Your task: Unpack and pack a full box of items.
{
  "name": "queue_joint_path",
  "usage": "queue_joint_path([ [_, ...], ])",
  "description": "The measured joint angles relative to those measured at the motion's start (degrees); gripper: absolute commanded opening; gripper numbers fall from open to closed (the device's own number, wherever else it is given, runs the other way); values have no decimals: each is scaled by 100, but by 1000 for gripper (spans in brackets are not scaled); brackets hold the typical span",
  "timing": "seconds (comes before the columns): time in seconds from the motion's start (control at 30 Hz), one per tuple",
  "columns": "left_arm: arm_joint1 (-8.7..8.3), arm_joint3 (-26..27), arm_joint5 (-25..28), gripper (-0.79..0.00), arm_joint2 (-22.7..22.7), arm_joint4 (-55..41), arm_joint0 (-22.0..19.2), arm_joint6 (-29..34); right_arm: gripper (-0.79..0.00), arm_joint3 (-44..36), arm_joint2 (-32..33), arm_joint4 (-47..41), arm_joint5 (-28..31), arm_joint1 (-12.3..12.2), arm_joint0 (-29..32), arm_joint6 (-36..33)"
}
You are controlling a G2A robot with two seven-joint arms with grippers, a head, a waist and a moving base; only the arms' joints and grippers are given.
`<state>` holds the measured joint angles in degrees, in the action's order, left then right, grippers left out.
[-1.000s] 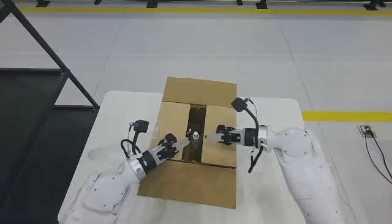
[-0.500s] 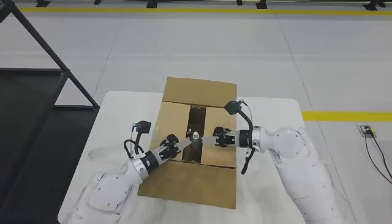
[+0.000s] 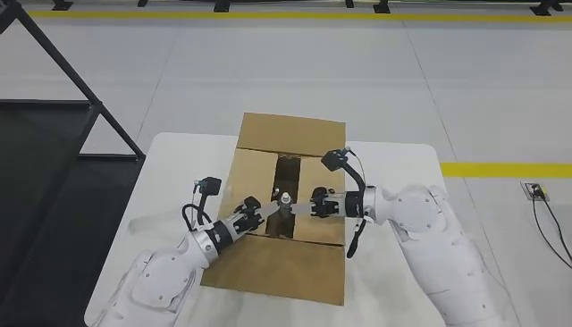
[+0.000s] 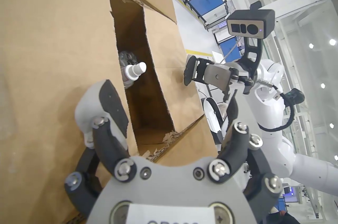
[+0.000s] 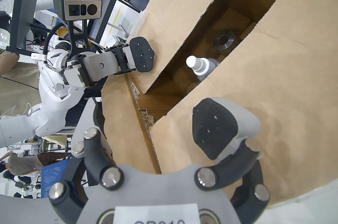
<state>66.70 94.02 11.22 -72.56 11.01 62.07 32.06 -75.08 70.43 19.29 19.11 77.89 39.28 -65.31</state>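
Top view: left gripper (image 3: 258,210) and right gripper (image 3: 301,208), fingers spread and empty, are held on flaps of the box (image 3: 277,278), presumably to part them above the bottle (image 3: 284,200).

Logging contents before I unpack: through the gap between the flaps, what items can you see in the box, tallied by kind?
White-capped bottle: 1
Round metal item: 1
Total: 2 items visible; the rest of the box interior is hidden.

Box (image 3: 273,269) — matt cardboard, torn edges rough and fibrous; bottle (image 5: 200,66) — smooth, slightly glossy white plastic cap.
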Motion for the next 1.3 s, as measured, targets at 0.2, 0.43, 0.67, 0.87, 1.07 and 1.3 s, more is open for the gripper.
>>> queue_joint_path([
  [0.2, 2, -5, 8, 0, 6, -10, 6, -34, 0, 14, -88, -2, -70, -34, -36, 62],
  [0.43, 2, 45, 143, 0, -47, -107, 61, -150, 0, -82, -95, -151, 7, -82, -6, 169],
  [0.67, -9, 341, 399, 0, -222, -314, 221, -360, 0, -394, 56, -348, 137, -164, 181, 353],
  [0.87, -37, 726, 694, 0, -510, -633, 434, -460, 0, -576, 210, -568, 258, -224, 327, 634],
  [1.07, -120, 1170, 1021, 0, -1174, -1300, 837, -223, 0, -597, 197, -470, 291, -261, 317, 462],
  [1.3, -245, 1277, 1463, 0, -2160, -2040, 1404, 362, 0, -596, 198, -477, 290, -260, 318, 474],
])
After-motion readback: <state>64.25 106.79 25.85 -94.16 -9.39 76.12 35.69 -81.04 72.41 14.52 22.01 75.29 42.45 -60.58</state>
